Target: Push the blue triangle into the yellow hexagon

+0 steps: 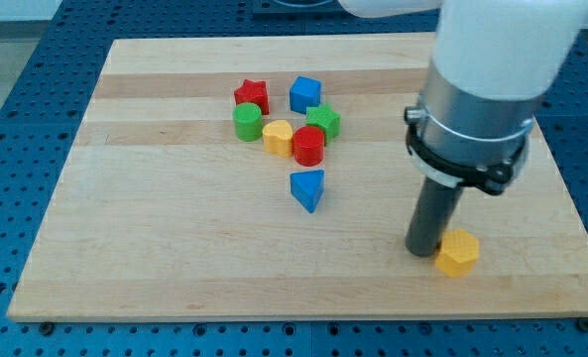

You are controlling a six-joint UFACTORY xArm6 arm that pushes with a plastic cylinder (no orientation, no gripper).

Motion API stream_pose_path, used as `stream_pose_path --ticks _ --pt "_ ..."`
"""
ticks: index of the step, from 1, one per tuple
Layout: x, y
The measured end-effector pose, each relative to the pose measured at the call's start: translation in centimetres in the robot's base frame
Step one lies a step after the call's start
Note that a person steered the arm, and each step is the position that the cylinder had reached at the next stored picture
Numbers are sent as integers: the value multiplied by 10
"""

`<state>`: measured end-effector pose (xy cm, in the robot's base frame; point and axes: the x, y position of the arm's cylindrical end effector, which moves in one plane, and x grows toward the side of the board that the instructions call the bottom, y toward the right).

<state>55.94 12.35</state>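
Largest: pale wooden counter, plank-striped, lying on a blue perforated bench. Next, white and grey arm housing with a dark clamp ring, filling the view's upper right. Below it the tool: one straight dark rod, no jaws to open or close, gripping nothing. My tip down on the counter near the view's lower right.

Smaller: eight blocks, two of each colour.
- Blue, two: blue triangle, a wedge-shaped prism, pointed end toward the view's bottom, flat top lighter than its sides, standing alone, well apart from my tip toward the view's left and slightly up; blue block of angular outline, farther up and left of my tip.
- Yellow, two: yellow hexagon, just beside my tip on the view's right, touching or nearly touching the rod, cannot tell which; yellow heart in the cluster up and left of my tip.
- Red, two: red star and red cylinder, both in that cluster.
- Green, two: green cylinder and green block of lobed outline, also there.

One triangle and one hexagon only, well apart, with my tip between them.
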Motion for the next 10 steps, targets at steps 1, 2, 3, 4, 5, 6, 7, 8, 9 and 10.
stream_pose_path --ticks 1,2,3,4,5,6,7,8,9,10 --pt "12 17" --pt "15 21" --pt "23 28" --pt "23 28" --pt "23 -2" --pt "24 -57" --pt "20 -120" --pt "-4 -160" --pt "-58 -169" --pt "-79 -142"
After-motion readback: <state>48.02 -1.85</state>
